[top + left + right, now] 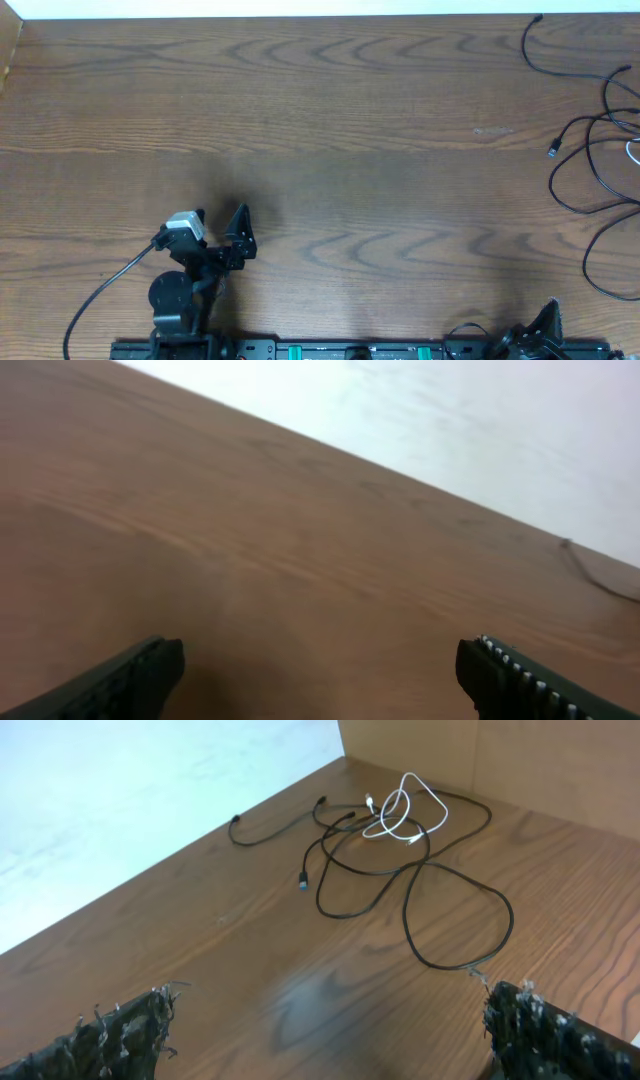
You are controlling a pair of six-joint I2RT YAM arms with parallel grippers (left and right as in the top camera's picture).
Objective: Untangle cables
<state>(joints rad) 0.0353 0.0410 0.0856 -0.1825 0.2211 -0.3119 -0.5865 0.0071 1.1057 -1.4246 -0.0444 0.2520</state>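
The cables lie in a loose tangle at the table's far right: several thin black cords (590, 165) looped over each other, with a white cord (632, 150) at the frame edge. In the right wrist view the black loops (420, 885) and the white cord (405, 810) lie ahead, near the table's corner. One black cord end (590, 575) shows far off in the left wrist view. My left gripper (222, 228) is open and empty at the front left. My right gripper (325, 1025) is open and empty at the front right, short of the cables.
The wooden table (320, 130) ends at a white back edge. A wooden wall panel (520, 765) stands behind the cables at the right. The arm's own thick black cable (100, 295) trails at the front left.
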